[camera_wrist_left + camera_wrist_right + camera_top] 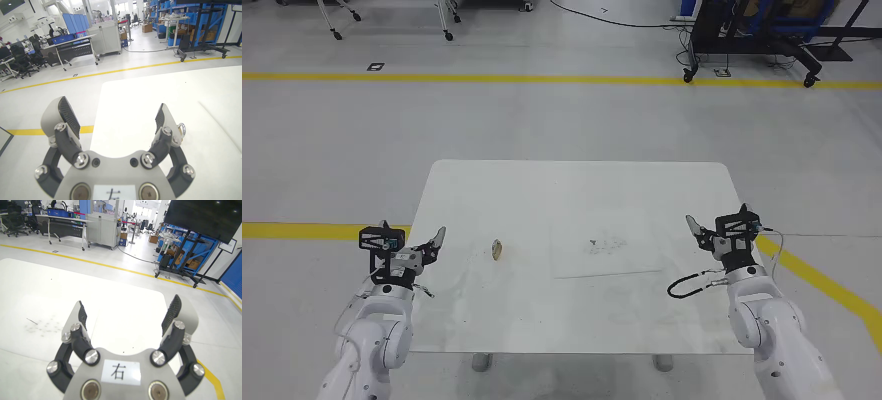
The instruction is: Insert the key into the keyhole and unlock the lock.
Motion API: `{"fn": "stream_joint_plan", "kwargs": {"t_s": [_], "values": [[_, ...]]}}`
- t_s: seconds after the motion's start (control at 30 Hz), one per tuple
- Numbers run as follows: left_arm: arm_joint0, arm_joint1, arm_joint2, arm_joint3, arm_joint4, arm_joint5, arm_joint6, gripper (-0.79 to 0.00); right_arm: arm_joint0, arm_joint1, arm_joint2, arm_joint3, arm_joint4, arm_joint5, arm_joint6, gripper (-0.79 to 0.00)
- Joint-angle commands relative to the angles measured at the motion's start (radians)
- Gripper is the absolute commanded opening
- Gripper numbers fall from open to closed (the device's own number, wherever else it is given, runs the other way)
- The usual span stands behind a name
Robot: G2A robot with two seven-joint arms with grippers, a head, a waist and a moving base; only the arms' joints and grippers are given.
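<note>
Nearest us, the left hand [113,103] and right hand [128,300] hovered wide open and empty over the surface's [572,190] left and right edges (a ready stance, we judged). The lock [498,249] lay near the left, the key [32,320] toward the right, so each had its own pick.

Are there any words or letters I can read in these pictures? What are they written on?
"右": on the white label of the right gripper.
The left gripper has a sticker too, but its mark is cut off by the picture's edge, so it cannot be read.
The sign board in the room behind: too small to read.
</note>
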Motion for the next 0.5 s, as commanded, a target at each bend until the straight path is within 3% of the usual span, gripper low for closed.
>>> {"fn": "stream_joint_plan", "kwargs": {"t_s": [0.0, 0.17, 0.47], "values": [[0.000, 0.000, 0.000, 0.000, 0.000, 0.000, 0.000, 0.000, 0.000, 0.000, 0.000, 0.000, 0.000, 0.000, 0.000, 0.000], [0.000, 0.000, 0.000, 0.000, 0.000, 0.000, 0.000, 0.000, 0.025, -0.001, -0.034, 0.030, -0.009, -0.052, 0.012, 0.000], [0.000, 0.000, 0.000, 0.000, 0.000, 0.000, 0.000, 0.000, 0.232, -0.014, -0.206, 0.247, -0.004, -0.278, 0.062, 0.000]]}}
